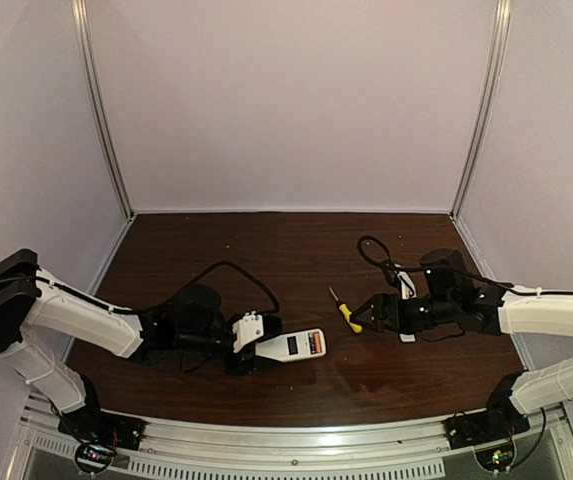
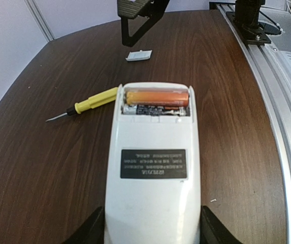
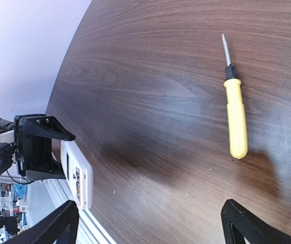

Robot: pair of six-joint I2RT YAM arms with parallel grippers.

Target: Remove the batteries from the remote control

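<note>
My left gripper (image 2: 153,235) is clamping the near end of the remote control (image 2: 153,162), a smooth white plastic bar filling the lower centre of the left wrist view. Its cover (image 2: 138,55), a small white squarish piece, is lying on the dark wood-grain table (image 2: 43,168) near the top of that frame, leaving the compartment open. One of the batteries (image 2: 157,97), a glossy orange cylinder, is sitting inside, so I judge that the unloading is yet to begin. A second, dark-labelled cell is lying just below it in that view. My right gripper (image 3: 150,218) is hanging wide open and empty near the yellow-handled screwdriver (image 3: 235,119).
</note>
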